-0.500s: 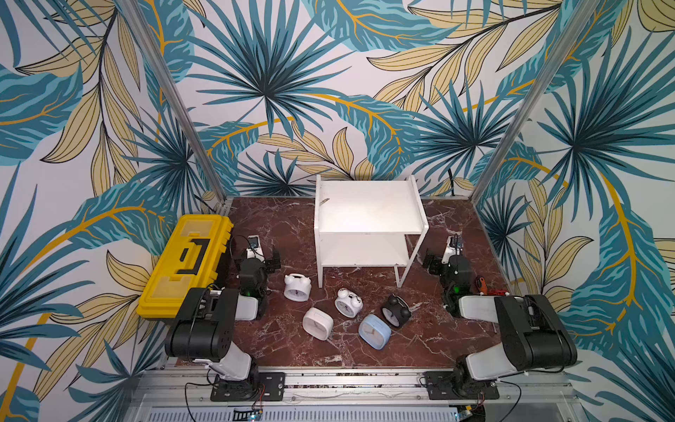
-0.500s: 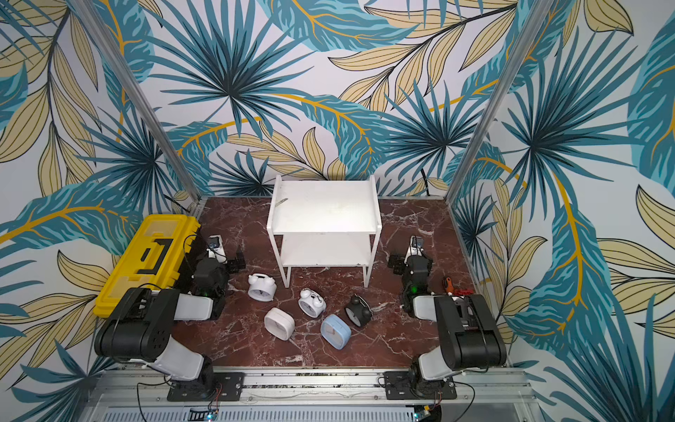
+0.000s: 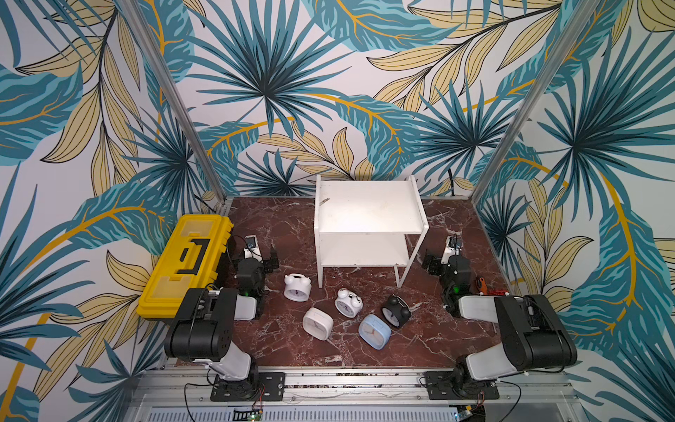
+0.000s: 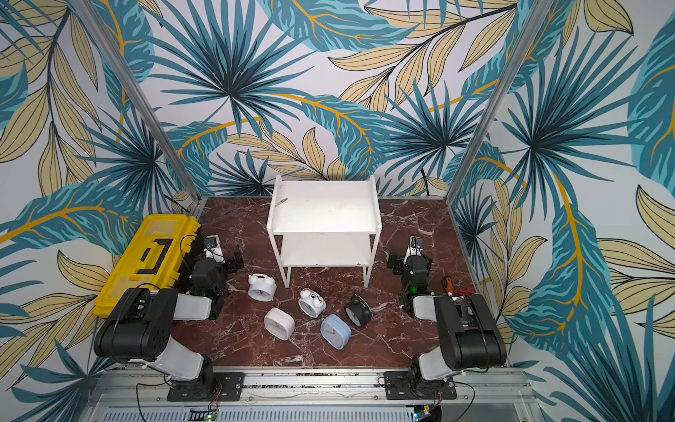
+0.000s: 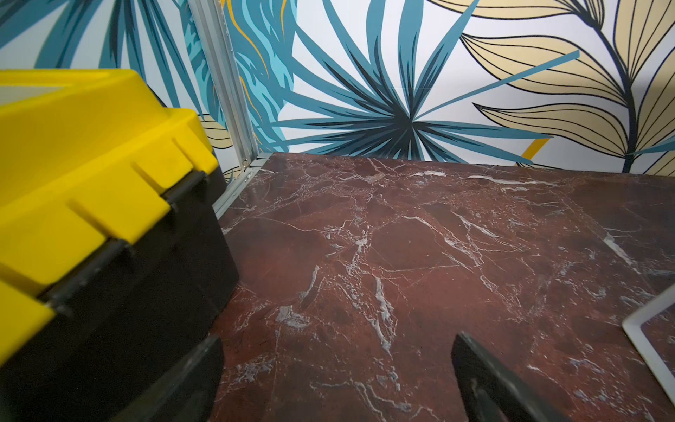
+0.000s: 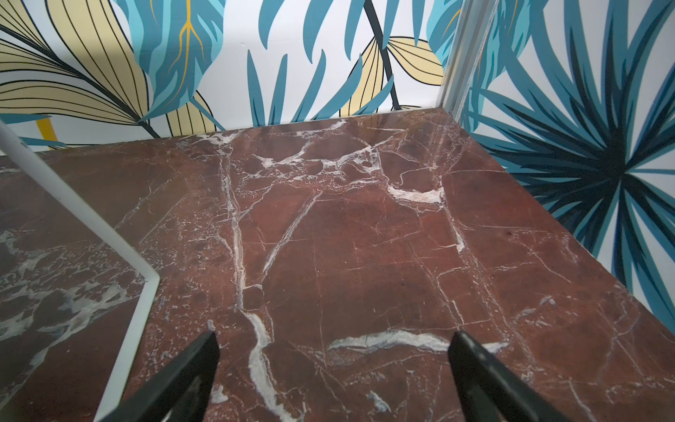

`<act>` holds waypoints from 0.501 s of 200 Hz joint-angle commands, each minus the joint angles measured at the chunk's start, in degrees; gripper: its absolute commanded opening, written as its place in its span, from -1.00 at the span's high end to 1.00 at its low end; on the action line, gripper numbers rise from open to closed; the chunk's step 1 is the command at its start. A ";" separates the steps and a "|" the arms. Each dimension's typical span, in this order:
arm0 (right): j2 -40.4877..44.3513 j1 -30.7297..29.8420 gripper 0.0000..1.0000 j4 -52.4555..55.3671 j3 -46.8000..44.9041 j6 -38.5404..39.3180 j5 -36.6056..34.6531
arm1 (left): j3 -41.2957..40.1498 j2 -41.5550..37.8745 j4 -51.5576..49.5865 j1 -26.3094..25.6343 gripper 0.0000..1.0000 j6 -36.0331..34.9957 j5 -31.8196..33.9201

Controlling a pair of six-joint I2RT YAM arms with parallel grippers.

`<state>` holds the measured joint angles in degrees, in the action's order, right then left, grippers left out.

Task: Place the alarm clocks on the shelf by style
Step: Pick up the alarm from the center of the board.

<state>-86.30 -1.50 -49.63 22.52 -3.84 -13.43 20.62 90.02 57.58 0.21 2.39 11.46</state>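
Beneath both grippers lies the dark red marble tabletop [image 3: 438,339]. The white two-tier shelf [image 3: 367,208] stands upright between the two grippers and slightly ahead of their fingertips. One of its thin legs runs just beside the right gripper [image 6: 334,336] on that gripper's inner side. The yellow toolbox [image 3: 186,263] sits just beside the left gripper [image 5: 336,339], on its outer side, with the lid down.

Both grippers hang low over the marble, each with its fingers spread wide and only bare tabletop between them.

All five alarm clocks lie on the tabletop, in front of the shelf and between the two arms, back from the fingertips toward the arm bases. A white twin-bell clock [image 3: 297,288] is nearest the left gripper. A second white twin-bell clock [image 3: 349,306] lies about midway between the grippers, and the black twin-bell clock [image 3: 396,312] is closest to the right one. The white rounded-square clock [image 3: 317,323] and the light blue clock [image 3: 374,331] lie farthest back from both grippers.
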 commanded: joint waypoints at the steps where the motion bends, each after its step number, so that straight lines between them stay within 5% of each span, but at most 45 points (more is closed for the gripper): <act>1: 6.14 -0.57 -0.99 5.99 2.24 -0.83 -7.07 | 0.05 -1.08 -0.31 0.50 -1.00 0.43 0.13; 19: 16.92 -0.55 -0.99 38.32 15.35 -11.57 -15.69 | 4.19 -12.81 -17.35 0.52 -1.00 3.06 6.69; 34: 21.11 -0.46 -0.99 66.83 27.64 -21.73 -13.20 | 9.58 -22.52 -31.92 0.36 -0.99 8.84 17.07; 52: 25.09 -0.22 -0.99 73.84 25.72 -33.07 -9.41 | 16.68 -33.34 -56.05 0.74 -1.00 23.66 22.27; 68: 27.69 1.01 -0.98 81.12 26.48 -37.78 -4.29 | 21.08 -38.23 -70.52 0.10 -1.00 33.12 17.38; 81: 29.49 -0.47 -0.75 85.69 27.75 -38.02 -1.83 | 22.66 -40.30 -77.47 -3.07 -1.00 36.37 14.62; 100: 32.08 -6.53 -0.08 94.66 30.70 -37.10 -5.44 | 23.28 -41.84 -83.20 -10.65 -0.99 37.67 12.83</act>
<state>-55.86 -2.48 24.21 51.35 -36.05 -18.90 44.18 48.16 -2.26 -3.49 31.14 26.81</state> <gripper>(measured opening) 0.711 0.999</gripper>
